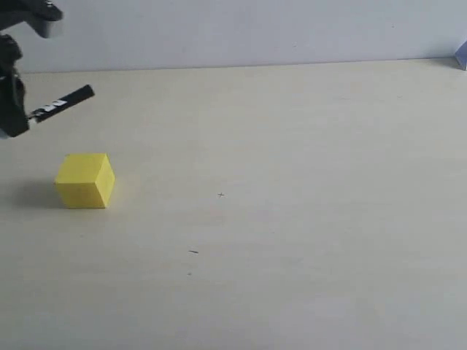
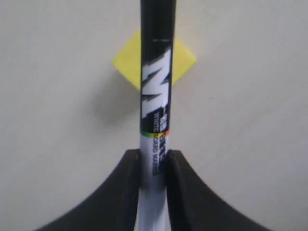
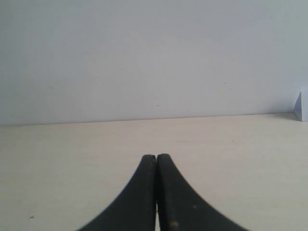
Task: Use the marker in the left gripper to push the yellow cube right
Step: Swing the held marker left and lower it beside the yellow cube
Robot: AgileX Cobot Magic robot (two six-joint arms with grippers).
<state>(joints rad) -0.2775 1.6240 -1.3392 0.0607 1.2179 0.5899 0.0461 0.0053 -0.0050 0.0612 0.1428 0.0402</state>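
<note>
The yellow cube (image 1: pixel 85 181) rests on the pale table at the left of the exterior view. Above and behind it my left gripper (image 1: pixel 16 120) hangs at the left edge, shut on the marker (image 1: pixel 62 104), whose black end sticks out to the right and upward, clear of the cube. In the left wrist view the marker (image 2: pixel 155 96) runs straight out from between the two black fingers (image 2: pixel 129 183) and crosses over the yellow cube (image 2: pixel 183 57) lying beneath it. My right gripper (image 3: pixel 156 158) shows only in its own wrist view, shut on nothing, well above the table.
The pale table (image 1: pixel 292 219) stretches to the right of the cube with only small dark specks (image 1: pixel 193 251) on it. A grey wall (image 1: pixel 255 29) backs the table. A small blue-white object (image 1: pixel 460 55) sits at the far right edge.
</note>
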